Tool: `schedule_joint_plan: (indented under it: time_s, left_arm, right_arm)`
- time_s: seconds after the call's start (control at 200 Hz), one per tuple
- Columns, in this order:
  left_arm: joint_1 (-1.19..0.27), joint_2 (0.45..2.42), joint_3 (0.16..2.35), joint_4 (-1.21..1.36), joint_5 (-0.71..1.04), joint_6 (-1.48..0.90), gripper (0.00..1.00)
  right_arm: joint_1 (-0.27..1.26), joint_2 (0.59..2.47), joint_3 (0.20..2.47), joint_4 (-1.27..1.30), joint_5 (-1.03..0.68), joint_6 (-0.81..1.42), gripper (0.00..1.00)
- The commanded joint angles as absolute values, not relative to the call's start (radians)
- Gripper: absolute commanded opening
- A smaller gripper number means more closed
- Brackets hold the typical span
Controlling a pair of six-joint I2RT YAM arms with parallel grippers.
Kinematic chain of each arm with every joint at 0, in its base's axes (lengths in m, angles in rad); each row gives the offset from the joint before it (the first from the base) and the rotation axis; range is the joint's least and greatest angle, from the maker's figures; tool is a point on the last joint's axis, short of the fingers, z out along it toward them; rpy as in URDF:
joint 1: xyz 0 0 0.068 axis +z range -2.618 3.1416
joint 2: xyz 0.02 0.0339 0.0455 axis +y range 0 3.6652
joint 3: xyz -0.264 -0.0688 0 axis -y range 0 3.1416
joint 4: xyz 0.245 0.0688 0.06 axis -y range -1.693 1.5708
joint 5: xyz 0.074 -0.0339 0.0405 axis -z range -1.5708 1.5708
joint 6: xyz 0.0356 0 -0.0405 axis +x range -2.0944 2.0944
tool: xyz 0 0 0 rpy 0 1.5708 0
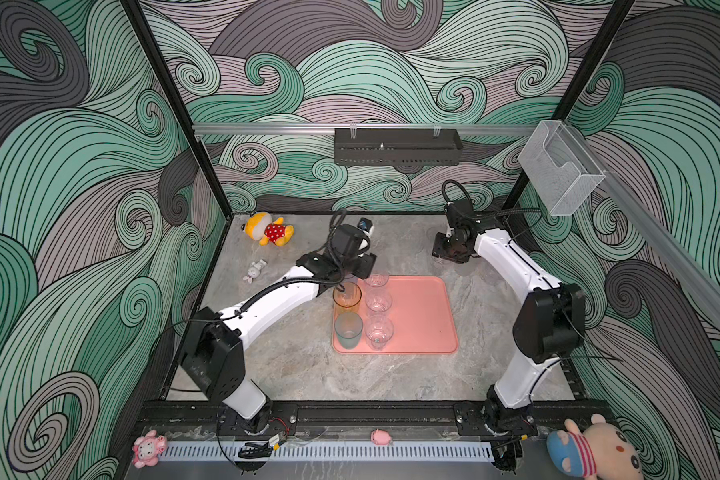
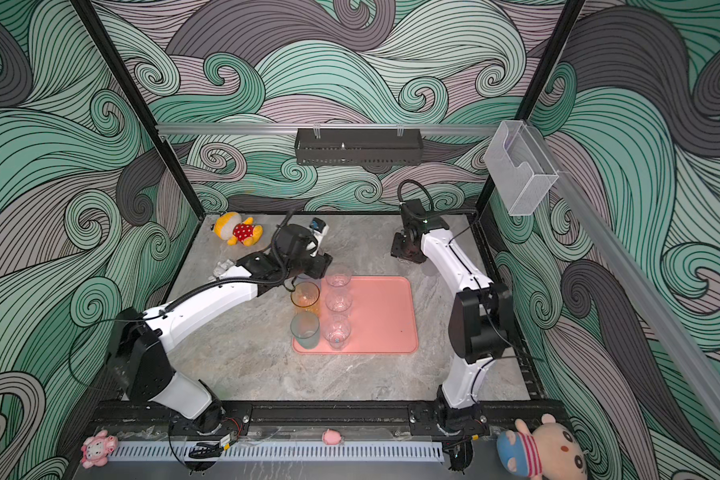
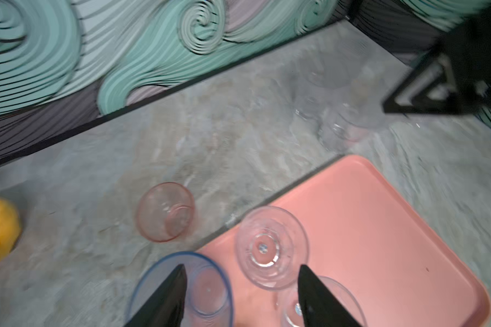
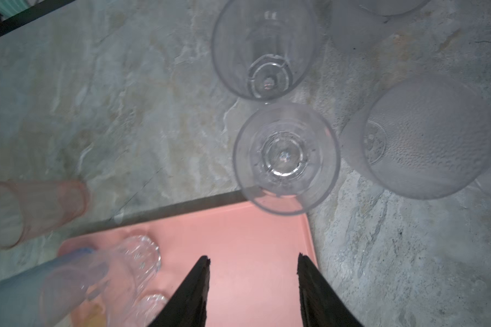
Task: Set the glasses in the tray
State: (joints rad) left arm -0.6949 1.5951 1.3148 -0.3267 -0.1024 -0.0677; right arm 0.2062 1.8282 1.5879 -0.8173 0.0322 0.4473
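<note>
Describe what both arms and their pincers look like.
The left arm and right arm both have glossy white link shells between bulky black joint housings, mounted on black bases. A black corrugated cable runs along each and loops near the wrist. The left pincer and right pincer each end in two matte black fingers tapering to points, with the right pair's tips slightly ragged.

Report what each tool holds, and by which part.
Nothing is held. The left tool hangs open above the glasses, and the right tool is open over the tray.
</note>
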Motion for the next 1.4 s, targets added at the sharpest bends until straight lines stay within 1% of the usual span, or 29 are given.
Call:
schedule_joint_plan:
  time_s: [0.0,0.08,0.21,0.395,0.615,0.69,0.795,0.95,1.116,1.221,1.296,1.396]
  left_arm:
    - [-0.706,1.6,1.349,-0.321,0.007,-0.002,0.63]
    - [-0.722,1.604,1.322,-0.277,0.038,0.016,0.63]
    - [-0.726,1.624,1.316,-0.276,0.043,0.03,0.62]
    - [-0.726,1.626,1.31,-0.283,0.018,0.031,0.62]
    - [-0.724,1.632,1.308,-0.284,-0.009,0.026,0.62]
    - [-0.724,1.633,1.311,-0.285,-0.009,0.021,0.62]
    - [-0.724,1.624,1.308,-0.287,-0.019,0.017,0.62]
    - [-0.724,1.612,1.297,-0.288,-0.062,0.021,0.62]
    - [-0.724,1.608,1.299,-0.282,-0.058,0.012,0.62]
    - [-0.724,1.598,1.299,-0.286,-0.065,0.011,0.62]
    - [-0.724,1.588,1.297,-0.291,-0.108,0.004,0.62]
    - [-0.718,1.579,1.301,-0.286,-0.222,-0.039,0.62]
  right_arm:
    - [0.187,1.862,1.618,-0.818,0.035,0.487,0.49]
    - [0.171,1.878,1.613,-0.808,0.041,0.499,0.49]
    - [0.155,1.905,1.615,-0.803,0.051,0.498,0.47]
    - [0.136,1.931,1.6,-0.801,0.059,0.501,0.43]
    - [0.13,1.935,1.584,-0.788,0.069,0.498,0.42]
    - [0.129,1.954,1.585,-0.777,0.075,0.496,0.39]
    - [0.127,1.972,1.583,-0.763,0.074,0.498,0.31]
    - [0.127,1.968,1.559,-0.74,0.077,0.498,0.22]
    - [0.127,1.969,1.54,-0.726,0.083,0.493,0.17]
    - [0.136,1.946,1.533,-0.733,0.096,0.484,0.11]
    - [0.153,1.905,1.526,-0.74,0.129,0.468,0.07]
    - [0.183,1.853,1.529,-0.767,0.153,0.449,0.05]
